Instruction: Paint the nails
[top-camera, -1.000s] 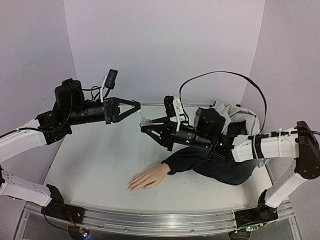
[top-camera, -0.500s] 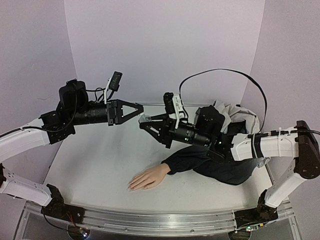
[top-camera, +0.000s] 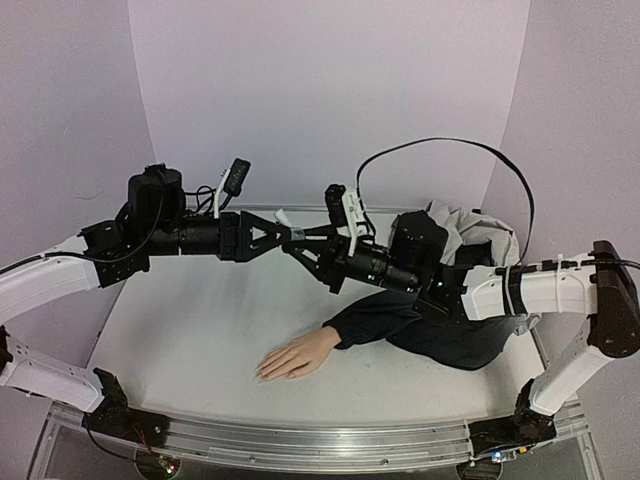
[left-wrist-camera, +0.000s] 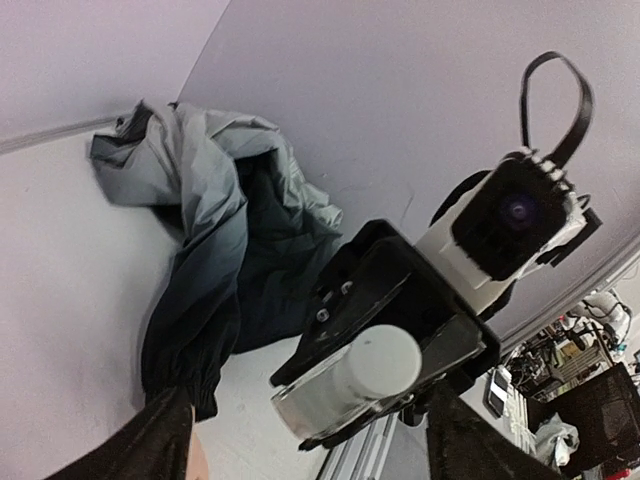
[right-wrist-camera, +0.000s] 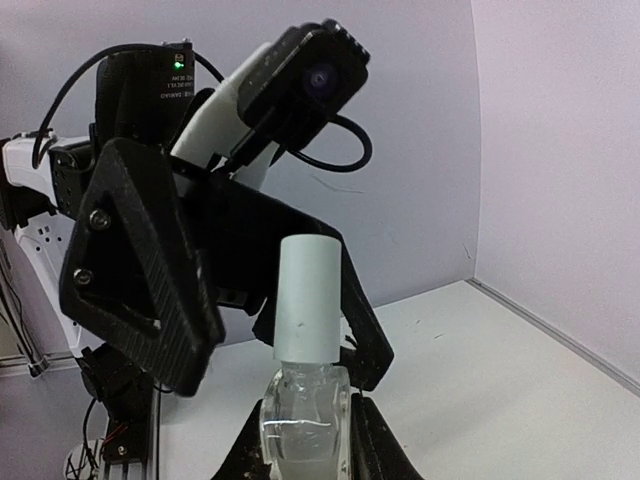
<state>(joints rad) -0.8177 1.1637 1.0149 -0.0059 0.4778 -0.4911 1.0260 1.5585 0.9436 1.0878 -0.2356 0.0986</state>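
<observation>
From where I stand, the life-size peach mannequin hand (top-camera: 297, 355) lies on the white table (top-camera: 190, 330). It is close to the near edge, about at its middle, with the fingers toward the left edge. Its tiny pale nails (top-camera: 262, 374) are at the fingertips (too small for me to tell one from another). The dark navy sleeve (top-camera: 385, 318) runs from the wrist toward the right edge, up to a crumpled grey jacket (top-camera: 470, 232) near the far right corner.

Both claws meet in the air above the middle of the table, nearer to the far edge. The nails are therefore well apart from them, lower and closer to the near edge. The black two-finger right claw (right-wrist-camera: 305, 435) is closed on a small clear glass bottle (right-wrist-camera: 305, 400) and holds it upright. The black left claw (top-camera: 288, 232) is spread open, and the bottle's white cylindrical cap (right-wrist-camera: 308, 298) stands between its two fingers. Whether they touch the cap I cannot tell.
</observation>
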